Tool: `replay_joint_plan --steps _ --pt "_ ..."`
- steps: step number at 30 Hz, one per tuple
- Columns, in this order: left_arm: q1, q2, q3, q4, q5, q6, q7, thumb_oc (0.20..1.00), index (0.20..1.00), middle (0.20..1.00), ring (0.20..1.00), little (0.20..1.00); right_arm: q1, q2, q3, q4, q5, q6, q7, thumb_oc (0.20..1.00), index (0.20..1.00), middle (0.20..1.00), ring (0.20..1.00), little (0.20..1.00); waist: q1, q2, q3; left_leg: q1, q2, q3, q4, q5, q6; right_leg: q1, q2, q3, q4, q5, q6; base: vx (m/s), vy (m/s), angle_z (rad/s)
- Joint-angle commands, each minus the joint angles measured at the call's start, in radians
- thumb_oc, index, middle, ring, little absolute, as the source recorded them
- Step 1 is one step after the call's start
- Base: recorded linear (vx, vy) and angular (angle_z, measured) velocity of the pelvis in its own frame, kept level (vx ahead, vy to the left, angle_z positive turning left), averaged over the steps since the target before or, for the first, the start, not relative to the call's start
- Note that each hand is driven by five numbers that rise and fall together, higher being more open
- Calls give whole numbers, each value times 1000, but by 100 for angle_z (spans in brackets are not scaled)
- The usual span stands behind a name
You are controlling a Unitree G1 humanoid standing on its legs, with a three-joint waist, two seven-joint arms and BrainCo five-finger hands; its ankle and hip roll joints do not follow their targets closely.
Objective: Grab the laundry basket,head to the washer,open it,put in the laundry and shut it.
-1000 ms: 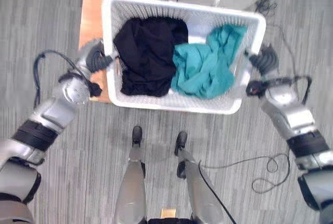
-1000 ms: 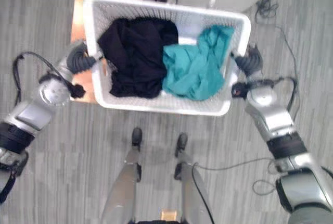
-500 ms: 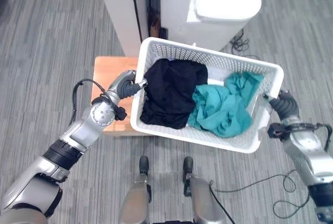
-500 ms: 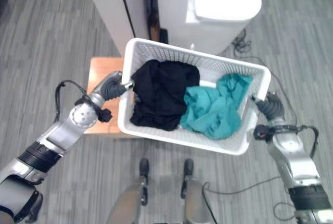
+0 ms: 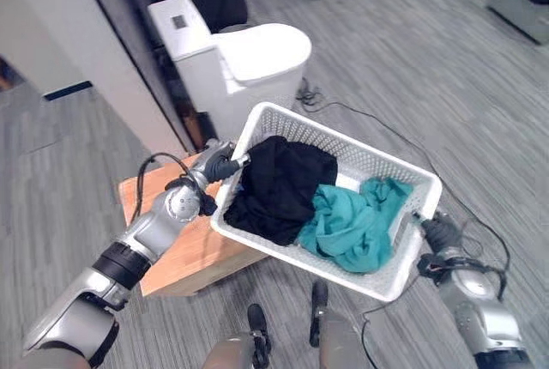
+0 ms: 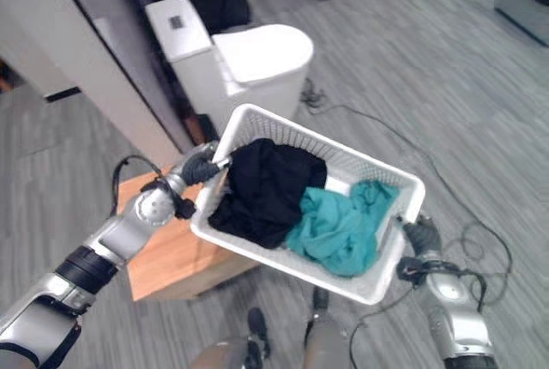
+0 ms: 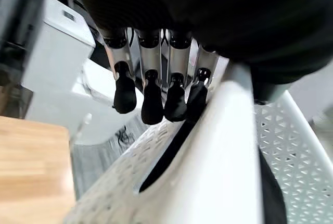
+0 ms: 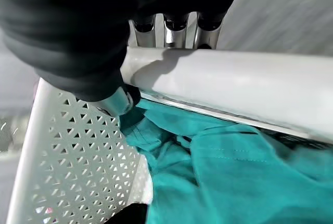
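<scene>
The white perforated plastic laundry basket [image 5: 390,276] hangs in the air between the two hands, tilted so its right end sits lower than its left. Inside it a black garment [image 5: 280,187] lies bunched toward the left end and a teal garment [image 5: 353,225] lies crumpled toward the right end, the two touching in the middle; how many pieces make up each heap cannot be told.

The left hand [image 5: 218,164] grips the basket's left rim. In the left wrist view its dark-tipped fingers [image 7: 148,98] curl down over the rim beside the handle slot, while the thumb is hidden under the dark cover. The right hand [image 6: 421,235] clasps the right rim. In the right wrist view its fingers [image 8: 175,26] wrap over the white bar of the rim, their tips hidden behind it, with the teal cloth just below.

Below the basket's left end stands a low light-brown wooden block [image 5: 176,253], partly covered by the left arm and the basket. Beyond the basket stands a white toilet, its lower front cut off by the basket's far rim. A pale wall panel [image 5: 81,51] rises to its left, and the floor is grey striped carpet [image 5: 412,69].
</scene>
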Motion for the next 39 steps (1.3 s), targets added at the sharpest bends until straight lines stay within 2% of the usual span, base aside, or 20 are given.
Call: replay_joint_plan --steps 1,6,10,11,12,14,15,16,17,18,19,20,22,23,24,27,30,34,37,39 --pt "-58 31 147 -38 -29 -33 53 200 200 200 200 200 -30 12 -26 -67 1 -76 71 200 200 200 200 200 51 -26 -92 31 -12 -59 8 -128 -39 169 -8 -21 -105 29 64 -212 -19 -96" --pt "-9 58 212 -21 -41 -38 67 200 200 200 200 200 -47 30 -1 -34 -11 -77 66 200 200 200 200 200 126 -74 -136 -57 1 56 -2 -77 -48 278 13 12 -175 78 85 -283 -106 -93" --pt "15 57 238 -5 -41 -42 72 200 200 200 200 200 -50 20 18 -31 -2 -84 60 200 200 200 200 200 150 -94 -123 -110 87 115 31 -8 -105 311 85 41 -353 -33 37 -262 -267 -100" --pt "15 57 238 -5 -41 -43 72 200 200 200 200 200 -50 19 18 -31 -2 -84 60 200 200 200 200 200 150 -94 -123 -110 88 116 32 -8 -106 312 86 42 -354 -33 36 -224 -333 -67" --pt "31 56 245 4 -43 -44 67 200 200 200 200 200 -42 16 22 -34 5 -88 62 200 200 200 200 200 145 -90 -112 -116 127 116 24 42 -140 308 130 55 -392 -89 4 -224 -312 -46" --pt "45 48 257 16 -50 -44 64 200 200 200 200 200 -26 7 18 -38 12 -90 65 200 200 200 200 200 135 -83 -96 -111 159 110 -5 99 -173 303 172 62 -422 -101 -19 -259 -356 -8" --pt "46 43 260 20 -54 -42 63 200 200 200 200 200 -18 1 15 -39 13 -89 67 200 200 200 200 200 129 -82 -89 -109 166 95 -18 117 -183 301 186 67 -435 -102 -24 -271 -342 -23" --pt "32 34 256 40 -58 -41 67 200 200 200 200 200 -5 -19 8 -43 21 -91 68 200 200 200 200 200 130 -82 -69 -117 164 18 -39 147 -204 301 209 77 -462 -101 -36 -199 -235 -42" --pt "28 33 254 42 -58 -42 67 200 200 200 200 200 -4 -20 6 -43 21 -91 68 200 200 200 200 200 128 -80 -67 -117 164 14 -41 149 -205 304 211 74 -464 -100 -37 -220 -245 -32" --pt "21 30 253 51 -62 -43 72 200 200 200 200 200 -4 -34 4 -42 27 -94 69 200 200 200 200 200 138 -82 -50 -129 150 -73 -41 149 -210 301 217 83 -473 -95 -42 -147 -155 -16" --pt "16 29 254 54 -67 -46 75 200 200 200 200 200 -3 -47 0 -41 30 -95 69 200 200 200 200 200 147 -86 -37 -140 127 -157 -39 135 -212 298 217 94 -476 -90 -48 -328 -242 -34" --pt "21 31 260 56 -77 -50 83 200 200 200 200 200 -22 -61 10 -32 36 -95 74 200 200 200 200 200 166 -89 -10 -172 54 -334 1 106 -196 280 220 108 -469 -59 -55 -252 -157 -29" --pt "21 31 261 55 -77 -50 83 200 200 200 200 200 -23 -61 11 -31 36 -95 74 200 200 200 200 200 161 -87 -13 -180 54 -339 4 108 -195 277 222 103 -470 -57 -55 -108 -61 -29" --pt "34 33 270 48 -82 -47 86 200 200 200 200 200 -32 -61 25 -30 43 -88 81 200 200 200 200 200 174 -88 -7 -170 15 -405 2 90 -187 274 228 126 -462 -55 -59 -49 -104 -44" --pt "94 43 307 26 -84 -39 79 200 200 200 200 200 -58 -62 47 -21 53 -74 98 200 200 200 200 200 192 -83 -12 -156 -28 -519 -18 92 -165 266 257 190 -441 -59 -72 -50 -104 -87" --pt "109 44 309 25 -82 -35 80 200 200 200 200 200 -67 -55 61 -12 65 -75 101 200 200 200 200 200 192 -88 -16 -154 -37 -551 -6 110 -164 263 272 209 -435 -61 -84 -9 -87 -143" --pt "87 27 289 51 -88 -29 91 200 200 200 200 200 -56 -47 62 -15 75 -78 99 200 200 200 200 200 172 -90 -7 -177 -32 -534 48 127 -175 268 281 210 -432 -67 -97 -6 -69 10" --pt "95 27 289 47 -99 -29 89 200 200 200 200 200 -64 -46 73 -12 85 -81 100 200 200 200 200 200 171 -91 -6 -166 -38 -557 55 119 -175 287 288 211 -451 -60 -101 30 -46 4" --pt "102 29 288 49 -110 -29 85 200 200 200 200 200 -57 -51 79 -14 99 -76 102 200 200 200 200 200 163 -94 -1 -180 -23 -535 119 110 -183 300 292 216 -468 -59 -108 54 -41 -10" --pt "91 16 284 54 -111 -31 86 200 200 200 200 200 -35 -71 62 -38 103 -75 100 200 200 200 200 200 152 -100 21 -254 -32 -501 274 93 -182 316 288 221 -480 -61 -114 57 -47 -9"
